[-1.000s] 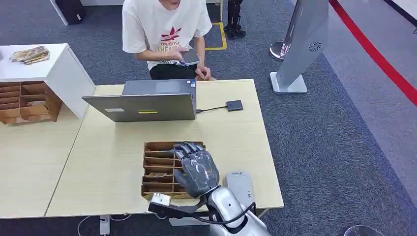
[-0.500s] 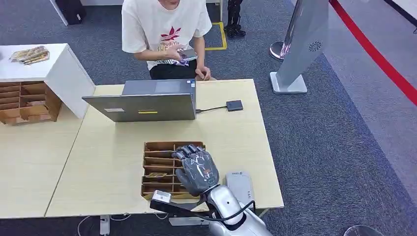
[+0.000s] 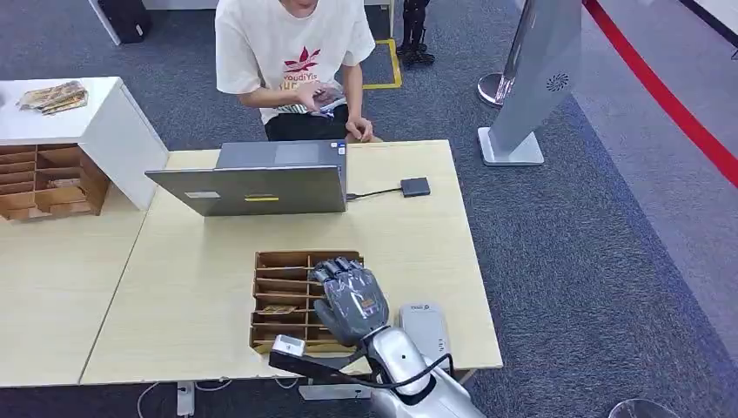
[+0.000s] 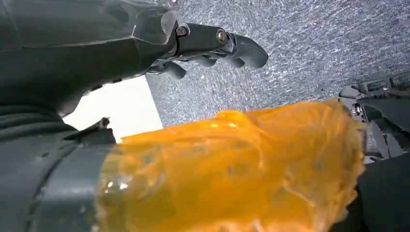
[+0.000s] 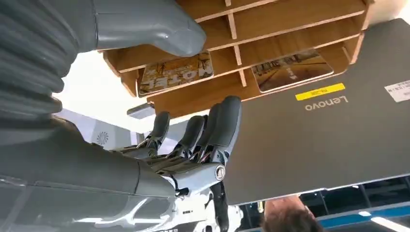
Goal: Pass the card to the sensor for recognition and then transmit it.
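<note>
The right robot hand (image 3: 350,300) hovers in the head view above the wooden card tray (image 3: 270,324) on the light surface (image 3: 191,287), fingers apart and pointing away from the robot, with nothing in it. A card (image 3: 278,309) lies flat in one of the tray's near compartments, just beside the hand. The grey sensor (image 3: 424,328) lies on the surface right of the tray, and behind the tray stands an open laptop (image 3: 252,189), with a person (image 3: 291,52) seated beyond it. In the left wrist view, the left robot hand (image 4: 212,46) hangs over the grey carpet with fingers somewhat curled and holding nothing; an orange blur covers much of this picture. In the right wrist view, the thumb (image 5: 159,26) is close to a printed card (image 5: 176,72) in its compartment, and the dark fingers (image 5: 212,128) are spread. The step in hand seems to be the pickup: the hand should come down slowly, put the thumb and a finger on the card's two edges, and avoid the thin dividers.
</note>
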Controlling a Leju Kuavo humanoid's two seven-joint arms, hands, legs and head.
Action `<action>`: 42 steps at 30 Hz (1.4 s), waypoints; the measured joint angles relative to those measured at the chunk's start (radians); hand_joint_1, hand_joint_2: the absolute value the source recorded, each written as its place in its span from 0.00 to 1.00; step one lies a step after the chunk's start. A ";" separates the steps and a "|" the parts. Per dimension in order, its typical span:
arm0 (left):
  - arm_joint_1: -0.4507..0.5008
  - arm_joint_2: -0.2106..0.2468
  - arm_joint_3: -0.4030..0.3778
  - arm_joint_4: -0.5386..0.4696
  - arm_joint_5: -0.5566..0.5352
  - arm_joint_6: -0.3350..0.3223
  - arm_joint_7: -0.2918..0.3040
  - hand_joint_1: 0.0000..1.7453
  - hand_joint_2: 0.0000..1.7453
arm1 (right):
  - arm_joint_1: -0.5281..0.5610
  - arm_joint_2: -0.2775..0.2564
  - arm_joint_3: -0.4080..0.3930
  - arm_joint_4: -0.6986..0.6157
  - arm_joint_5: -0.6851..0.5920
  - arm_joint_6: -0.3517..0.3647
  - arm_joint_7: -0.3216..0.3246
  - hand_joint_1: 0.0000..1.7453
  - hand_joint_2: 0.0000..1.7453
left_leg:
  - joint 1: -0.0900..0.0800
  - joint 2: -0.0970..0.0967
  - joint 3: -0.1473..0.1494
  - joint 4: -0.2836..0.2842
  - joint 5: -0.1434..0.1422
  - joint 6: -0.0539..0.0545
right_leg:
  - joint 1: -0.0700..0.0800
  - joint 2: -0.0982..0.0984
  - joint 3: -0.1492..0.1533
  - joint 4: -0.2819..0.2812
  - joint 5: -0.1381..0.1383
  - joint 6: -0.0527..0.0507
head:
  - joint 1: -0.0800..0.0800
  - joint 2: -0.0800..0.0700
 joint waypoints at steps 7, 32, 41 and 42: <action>0.000 0.000 0.000 0.000 0.000 0.000 0.000 0.00 0.00 | -0.005 0.003 -0.002 0.011 0.000 0.000 0.000 0.48 1.00 | 0.000 0.000 0.000 0.000 0.000 0.000 | 0.000 0.000 0.000 0.000 0.000 0.000 | 0.000 0.000; 0.001 0.000 0.000 0.000 0.000 0.000 0.000 0.00 0.00 | -0.021 0.005 -0.066 0.040 0.042 0.000 0.019 0.56 1.00 | 0.000 0.000 0.000 0.000 0.000 0.000 | 0.000 0.000 0.000 0.000 0.000 0.000 | 0.000 0.000; 0.001 0.000 0.000 0.000 0.000 0.000 0.000 0.00 0.00 | -0.024 0.005 -0.080 0.042 0.048 0.002 0.021 0.53 1.00 | 0.000 0.000 0.000 0.000 0.000 0.000 | 0.000 0.000 0.000 0.000 0.000 0.000 | 0.000 0.000; 0.001 0.000 0.000 0.000 0.000 0.000 0.000 0.00 0.00 | -0.024 0.005 -0.081 0.044 0.050 0.003 0.021 0.53 1.00 | 0.000 0.000 0.000 0.000 0.000 0.000 | 0.000 0.000 0.000 0.000 0.000 0.000 | 0.000 0.000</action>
